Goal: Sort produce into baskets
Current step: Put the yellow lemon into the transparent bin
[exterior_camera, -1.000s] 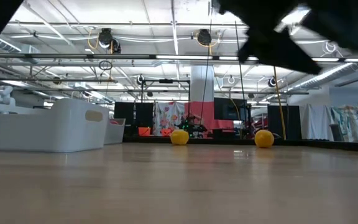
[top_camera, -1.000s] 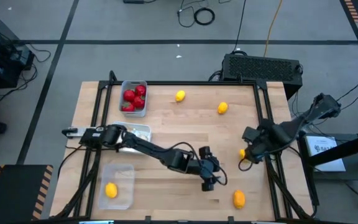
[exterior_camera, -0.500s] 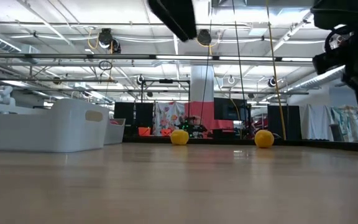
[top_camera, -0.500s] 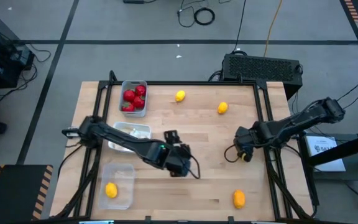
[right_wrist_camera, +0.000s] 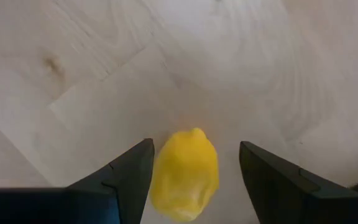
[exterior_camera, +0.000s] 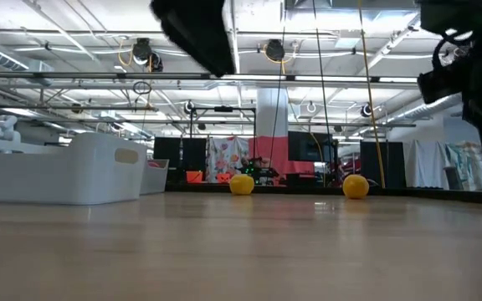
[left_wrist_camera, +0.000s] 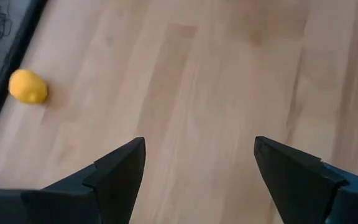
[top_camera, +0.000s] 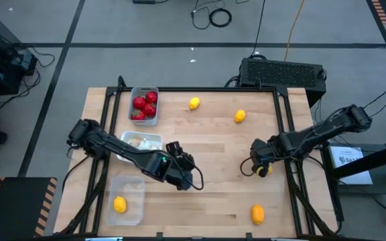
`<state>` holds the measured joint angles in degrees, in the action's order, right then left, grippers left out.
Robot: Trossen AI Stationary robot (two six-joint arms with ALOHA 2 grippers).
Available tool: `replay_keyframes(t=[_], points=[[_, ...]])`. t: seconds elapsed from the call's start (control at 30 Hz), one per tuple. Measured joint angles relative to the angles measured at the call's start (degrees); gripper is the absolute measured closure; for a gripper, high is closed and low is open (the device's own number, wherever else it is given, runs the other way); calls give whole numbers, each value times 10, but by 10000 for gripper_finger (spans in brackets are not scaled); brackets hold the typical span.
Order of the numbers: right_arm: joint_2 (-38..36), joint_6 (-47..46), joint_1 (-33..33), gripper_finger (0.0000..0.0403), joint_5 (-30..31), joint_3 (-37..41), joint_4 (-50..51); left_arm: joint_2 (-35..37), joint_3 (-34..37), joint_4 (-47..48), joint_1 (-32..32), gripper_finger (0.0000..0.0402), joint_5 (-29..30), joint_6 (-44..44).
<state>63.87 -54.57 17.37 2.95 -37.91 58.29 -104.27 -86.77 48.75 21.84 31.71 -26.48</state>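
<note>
Wooden table (top_camera: pixel 206 144), as it stands:

- Greyish tray (top_camera: pixel 145 106), far left corner: holds the red fruits (top_camera: pixel 143 106) with green tops.
- White tray (top_camera: pixel 141 143), just in front of the grey one: whitish garlic-like bulbs (top_camera: pixel 143 141) inside; the left arm crosses over its near edge.
- Clear tray (top_camera: pixel 127 207), near left corner: one yellow lemon (top_camera: pixel 119 205) inside.
- Loose on the far part of the board: a yellow lemon (top_camera: pixel 194 103) and, to its right, a more orange one (top_camera: pixel 240 116). They are well apart from each other and from the trays. The low view shows both at the far edge (exterior_camera: pixel 242 185) (exterior_camera: pixel 356 186).
- Loose near the front right: an orange lemon (top_camera: pixel 257 214).
- Right gripper (top_camera: pixel 263 165): low over the right side of the table, fingers about half open, nothing grasped. A yellow lemon (right_wrist_camera: pixel 184 175) lies on the wood in the gap between them; whether a finger touches it cannot be told.
- Left gripper (top_camera: pixel 181 175): above bare wood at the table's middle, to the right of the white and clear trays. Fingers spread wide, empty. Its wrist camera catches one yellow lemon (left_wrist_camera: pixel 28 86) farther off, near the table's edge.
</note>
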Motion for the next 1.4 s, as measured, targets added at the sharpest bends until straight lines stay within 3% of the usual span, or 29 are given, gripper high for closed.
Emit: replay_keyframes(t=[0.13, 0.47, 0.77, 0.97, 1.23, 1.4], points=[[2, -3, 0, 154, -8, 24, -18, 0, 9, -16, -1, 94, -2, 1], [23, -20, 1, 54, -24, 30, -11, 3, 10, -47, 7, 94, -6, 14], [36, -20, 13, 41, -49, 74, -67, 3, 10, -48, 16, 94, -11, 13], [36, -19, 22, 85, -56, 75, -85, 3, 10, -40, 16, 94, -31, 13], [35, -18, 22, 215, -101, 58, -87, 42, 10, 17, 15, 94, -13, 12], [35, 17, 22, 261, -45, 27, -154, 97, 11, 95, 11, 94, 46, -10]])
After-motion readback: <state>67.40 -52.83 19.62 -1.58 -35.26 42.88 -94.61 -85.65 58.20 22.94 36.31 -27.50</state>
